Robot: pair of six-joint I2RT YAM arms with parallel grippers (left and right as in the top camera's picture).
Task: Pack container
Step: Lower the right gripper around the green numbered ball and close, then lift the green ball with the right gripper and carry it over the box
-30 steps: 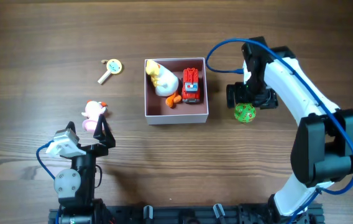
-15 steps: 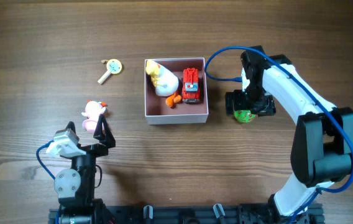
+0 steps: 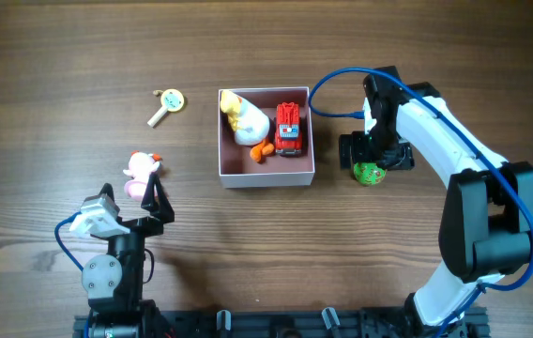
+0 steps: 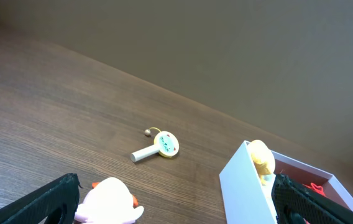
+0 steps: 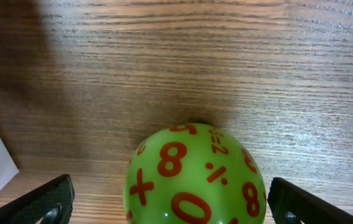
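Container (image 3: pixel 266 179) lies near the right pincer (image 5: pixel 167 186), spread astride the green ball (image 5: pixel 195 174); left pincer (image 4: pixel 176 186) also released.

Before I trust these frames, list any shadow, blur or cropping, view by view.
Overhead: even light, sharp, soft shadows; the right arm hides part of the green ball. Left wrist: sharp, but the pink toy is cropped at the bottom. Right wrist: the ball is cropped below; dark shadow on the wood at upper left.
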